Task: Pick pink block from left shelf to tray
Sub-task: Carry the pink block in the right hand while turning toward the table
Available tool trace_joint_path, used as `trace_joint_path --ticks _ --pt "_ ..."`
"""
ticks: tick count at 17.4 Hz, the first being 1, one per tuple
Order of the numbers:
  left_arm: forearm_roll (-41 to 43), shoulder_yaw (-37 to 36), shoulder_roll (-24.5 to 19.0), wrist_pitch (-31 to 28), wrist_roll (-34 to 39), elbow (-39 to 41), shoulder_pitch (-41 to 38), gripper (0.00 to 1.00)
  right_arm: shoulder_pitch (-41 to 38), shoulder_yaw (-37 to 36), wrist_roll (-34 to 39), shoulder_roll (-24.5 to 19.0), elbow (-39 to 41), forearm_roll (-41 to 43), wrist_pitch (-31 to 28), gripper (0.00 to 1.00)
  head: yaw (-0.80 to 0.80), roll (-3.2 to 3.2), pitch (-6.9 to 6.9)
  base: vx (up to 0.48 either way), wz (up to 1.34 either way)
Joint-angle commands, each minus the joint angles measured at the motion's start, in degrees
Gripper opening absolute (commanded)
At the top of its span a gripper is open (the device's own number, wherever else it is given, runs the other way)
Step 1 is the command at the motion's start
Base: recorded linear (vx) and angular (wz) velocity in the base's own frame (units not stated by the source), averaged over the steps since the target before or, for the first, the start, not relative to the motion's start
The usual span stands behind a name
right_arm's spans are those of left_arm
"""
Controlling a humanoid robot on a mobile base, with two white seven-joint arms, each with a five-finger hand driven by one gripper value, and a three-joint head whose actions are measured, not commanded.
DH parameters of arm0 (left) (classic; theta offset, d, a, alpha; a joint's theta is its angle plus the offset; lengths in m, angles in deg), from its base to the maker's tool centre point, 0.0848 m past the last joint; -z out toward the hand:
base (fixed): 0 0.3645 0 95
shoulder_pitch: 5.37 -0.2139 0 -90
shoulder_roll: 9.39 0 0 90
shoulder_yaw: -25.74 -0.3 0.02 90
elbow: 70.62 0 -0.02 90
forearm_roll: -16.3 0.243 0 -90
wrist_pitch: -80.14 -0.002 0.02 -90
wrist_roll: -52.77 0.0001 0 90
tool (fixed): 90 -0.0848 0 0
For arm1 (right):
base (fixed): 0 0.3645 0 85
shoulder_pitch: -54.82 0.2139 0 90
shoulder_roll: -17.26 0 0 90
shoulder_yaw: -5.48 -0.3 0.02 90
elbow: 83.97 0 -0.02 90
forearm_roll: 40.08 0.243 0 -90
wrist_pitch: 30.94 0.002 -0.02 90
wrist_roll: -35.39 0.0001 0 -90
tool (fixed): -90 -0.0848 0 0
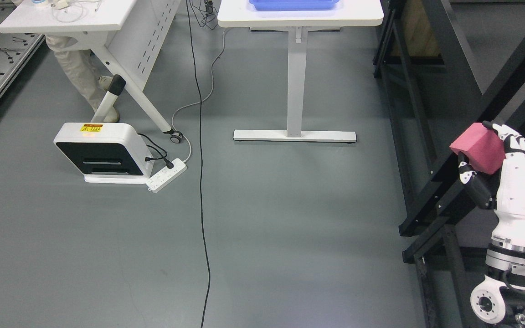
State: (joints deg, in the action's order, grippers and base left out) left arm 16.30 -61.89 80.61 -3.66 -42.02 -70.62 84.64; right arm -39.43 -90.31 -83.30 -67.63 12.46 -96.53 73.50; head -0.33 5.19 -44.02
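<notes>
My right hand (488, 152) rises from the lower right corner, white with black joints, and its fingers are curled around a pink block (478, 147). The block is held in the air in front of the black shelf frame (431, 150) at the right edge. A blue tray (294, 4) lies on the white table (299, 17) at the top centre, far from the hand. My left arm does not show.
A white desk (69, 20) stands top left, with a person's legs (78, 75) behind it. On the grey floor sit a white and black device (100, 152), a power strip (167, 174) and a long black cable (201, 182). The table's foot bar (294, 135) lies mid-floor.
</notes>
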Motion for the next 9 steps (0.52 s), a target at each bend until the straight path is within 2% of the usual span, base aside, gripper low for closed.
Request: trace_joint_path --ticks 1,9 --pt "0.1 0.0 -1.0 0.0 0.0 1.0 1.4 1.0 0.0 0.0 0.0 0.0 0.0 0.0 0.2 0.03 0.0 0.0 0.0 0.02 -0.05" --pt "0.1 0.0 -1.0 0.0 0.0 1.0 1.3 1.0 0.0 0.1 0.0 0.0 0.0 0.0 0.2 0.03 0.0 0.0 0.0 0.053 0.0"
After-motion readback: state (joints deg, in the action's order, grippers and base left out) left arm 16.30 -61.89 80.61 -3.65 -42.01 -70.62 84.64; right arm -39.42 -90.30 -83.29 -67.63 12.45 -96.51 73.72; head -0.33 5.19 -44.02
